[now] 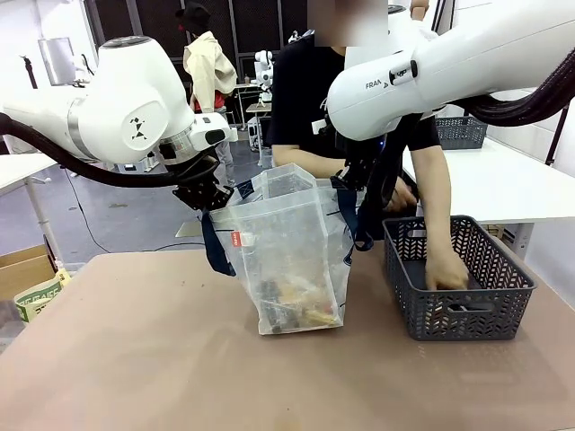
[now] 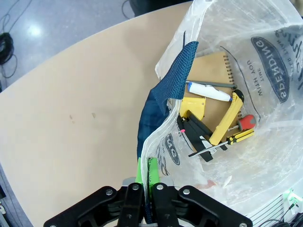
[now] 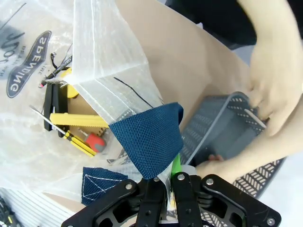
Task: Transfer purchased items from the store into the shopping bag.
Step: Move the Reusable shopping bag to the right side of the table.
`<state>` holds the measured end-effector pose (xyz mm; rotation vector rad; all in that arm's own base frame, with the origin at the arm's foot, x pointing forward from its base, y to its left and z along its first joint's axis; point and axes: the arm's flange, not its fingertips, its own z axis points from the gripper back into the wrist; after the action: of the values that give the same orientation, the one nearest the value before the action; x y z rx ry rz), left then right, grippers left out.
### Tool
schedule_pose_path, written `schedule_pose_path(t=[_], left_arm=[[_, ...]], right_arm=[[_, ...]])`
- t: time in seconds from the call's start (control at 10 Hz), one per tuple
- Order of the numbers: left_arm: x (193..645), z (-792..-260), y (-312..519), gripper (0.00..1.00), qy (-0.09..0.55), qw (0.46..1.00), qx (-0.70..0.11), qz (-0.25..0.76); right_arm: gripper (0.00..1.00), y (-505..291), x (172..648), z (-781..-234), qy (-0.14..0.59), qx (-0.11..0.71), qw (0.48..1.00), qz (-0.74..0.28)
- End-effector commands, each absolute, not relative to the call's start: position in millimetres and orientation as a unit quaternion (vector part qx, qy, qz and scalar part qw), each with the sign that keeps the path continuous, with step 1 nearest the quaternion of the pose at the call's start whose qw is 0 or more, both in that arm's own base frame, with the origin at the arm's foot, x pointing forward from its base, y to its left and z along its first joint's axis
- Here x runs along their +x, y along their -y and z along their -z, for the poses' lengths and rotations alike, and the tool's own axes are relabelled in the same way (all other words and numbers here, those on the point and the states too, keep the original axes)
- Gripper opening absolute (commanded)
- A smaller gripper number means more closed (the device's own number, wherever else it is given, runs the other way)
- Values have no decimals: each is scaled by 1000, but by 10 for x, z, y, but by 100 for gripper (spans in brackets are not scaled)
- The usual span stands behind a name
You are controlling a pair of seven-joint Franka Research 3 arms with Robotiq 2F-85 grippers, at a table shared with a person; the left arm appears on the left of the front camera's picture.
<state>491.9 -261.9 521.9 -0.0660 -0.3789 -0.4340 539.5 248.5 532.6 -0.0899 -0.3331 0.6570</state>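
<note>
The shopping bag (image 1: 287,242) stands open in the middle of the table, translucent white with navy straps. My left gripper (image 1: 205,201) is shut on the bag's left rim and strap (image 2: 161,94), green pads (image 2: 140,170) pinched together. My right gripper (image 3: 166,172) is shut on the right navy strap (image 3: 151,137), seen from the front at the bag's right rim (image 1: 352,190). Purchased items (image 2: 213,123) lie on the bag's bottom: a brown spiral notebook, a yellow cutter, a red screwdriver, a yellow-and-black screwdriver, a white pen and dark pieces. The person's hand (image 1: 446,268) reaches into the dark grey basket (image 1: 458,310).
The grey mesh basket stands right of the bag, close to my right arm, with both of the person's hands (image 3: 274,80) at it. A second basket (image 1: 460,131) sits on a far white table. A cardboard box (image 1: 22,268) stands off the table's left edge.
</note>
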Motion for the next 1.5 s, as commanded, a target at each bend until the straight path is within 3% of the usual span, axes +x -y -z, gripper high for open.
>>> schedule_pose_path(t=[0.0, 1.4], left_arm=[[4921, -5217, 2614, 0, 187, 959, -32, 212], [4921, -5217, 2614, 0, 187, 959, -32, 212]], right_arm=[[0, -2487, 5395, -5335, 164, -44, 932, -321], [0, -2487, 5395, -5335, 164, -44, 932, -321]])
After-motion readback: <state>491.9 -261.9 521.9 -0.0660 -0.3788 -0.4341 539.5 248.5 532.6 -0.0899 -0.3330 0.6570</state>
